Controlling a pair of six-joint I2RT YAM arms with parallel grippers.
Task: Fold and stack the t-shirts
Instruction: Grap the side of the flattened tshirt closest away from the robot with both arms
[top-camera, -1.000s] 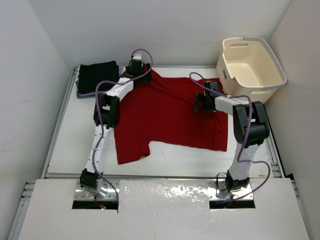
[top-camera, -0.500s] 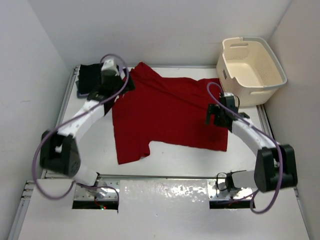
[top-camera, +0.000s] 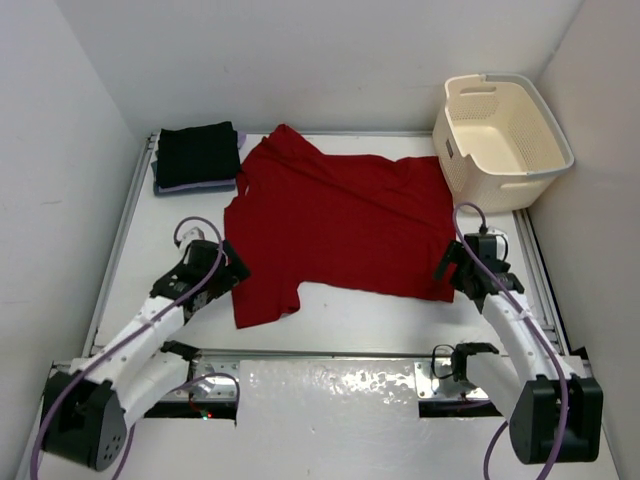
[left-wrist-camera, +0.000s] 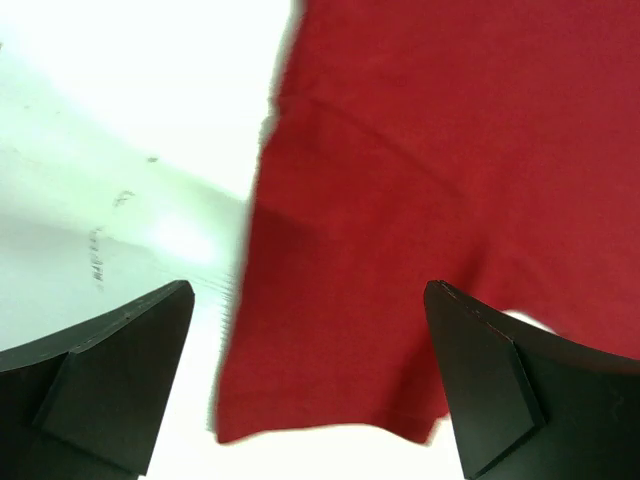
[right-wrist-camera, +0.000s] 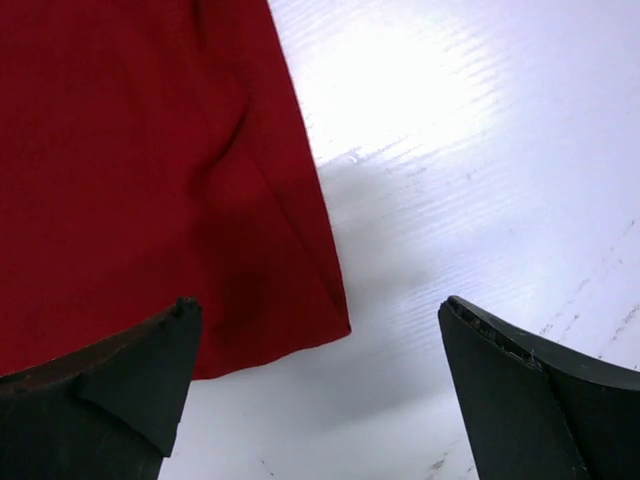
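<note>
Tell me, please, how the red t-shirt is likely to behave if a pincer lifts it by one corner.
Probably floppy: the red t-shirt lies flat with soft wrinkles, so it would likely sag from one grip. Pushed, it would probably bunch rather than slide on the table.

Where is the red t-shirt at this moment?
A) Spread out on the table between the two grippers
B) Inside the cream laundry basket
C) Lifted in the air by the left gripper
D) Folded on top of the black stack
A: the red t-shirt lies spread on the table, with the open left gripper and the open right gripper at its near corners, holding nothing.
</note>
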